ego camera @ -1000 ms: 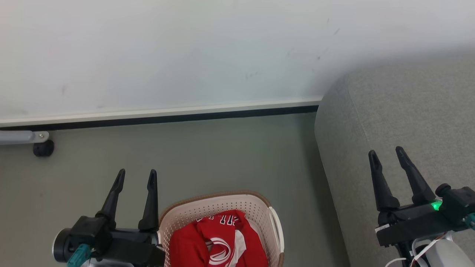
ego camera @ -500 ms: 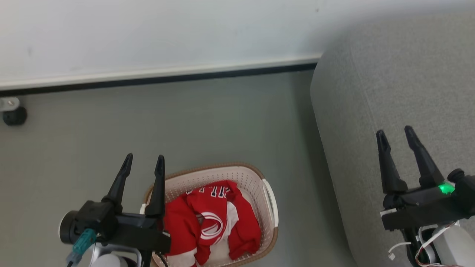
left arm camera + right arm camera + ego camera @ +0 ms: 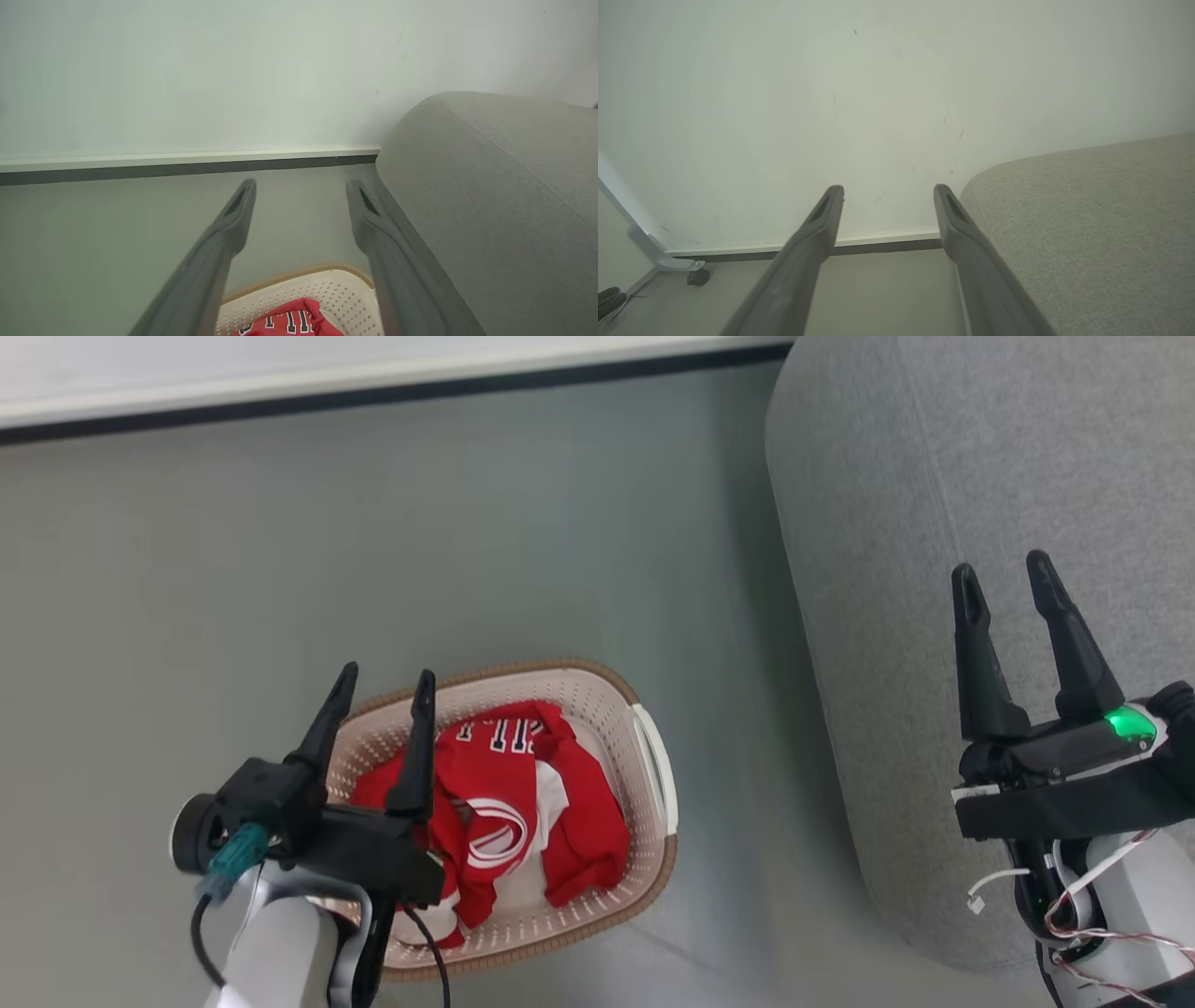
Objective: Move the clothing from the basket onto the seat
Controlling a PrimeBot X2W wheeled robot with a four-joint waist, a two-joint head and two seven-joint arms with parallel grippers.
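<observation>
**Head view.** In the lower centre, the basket (image 3: 644,775) stands on the floor (image 3: 373,523). The clothing (image 3: 509,803) is heaped inside it, red with white trim and dark lettering. The seat (image 3: 896,523) occupies the upper right, well apart from the heap. The left gripper (image 3: 388,672) sits over the basket's left side, its 2 fingers spread wide and holding nothing. The right gripper (image 3: 1001,565), at the right edge over the seat, is likewise spread and empty.

Expect the fabric to be light, limp and prone to trailing. You would do best to pinch a raised fold near the top of the heap.

You cannot tell how many garments lie there: folds hide the lower layers, and the left gripper covers the basket's lower-left part.

**Left wrist view.** The heap is cut off at the bottom edge.
</observation>
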